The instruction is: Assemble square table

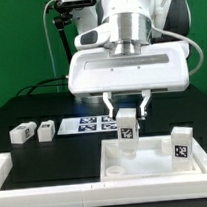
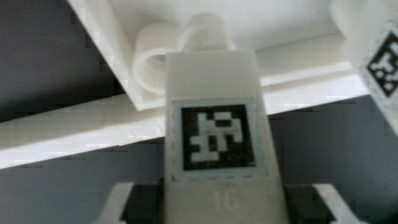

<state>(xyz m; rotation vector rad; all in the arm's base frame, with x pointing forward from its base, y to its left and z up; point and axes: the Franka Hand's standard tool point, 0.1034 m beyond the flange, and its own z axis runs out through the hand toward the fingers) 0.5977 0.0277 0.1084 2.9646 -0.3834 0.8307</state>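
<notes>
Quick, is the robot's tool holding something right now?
The tool is closed on a white leg, holding it upright over the square top.

Four stubby white legs are in view. Two lie side by side on the dark tabletop point(image 1: 27, 109) at the exterior view's left: the left lying leg point(image 1: 23, 133) and the right lying leg point(image 1: 46, 129). Two stand upright. One is the held leg point(image 1: 125, 129) point(image 2: 214, 125), clamped in the single end effector point(image 1: 127, 114). The other is the corner leg point(image 1: 181, 146), at the right corner of the one square top point(image 1: 146, 164). Each upright leg shows one tag. There is one marker board point(image 1: 88, 124), its tags too small to count, one white border rail point(image 1: 8, 166), and one arm point(image 1: 126, 30).
</notes>
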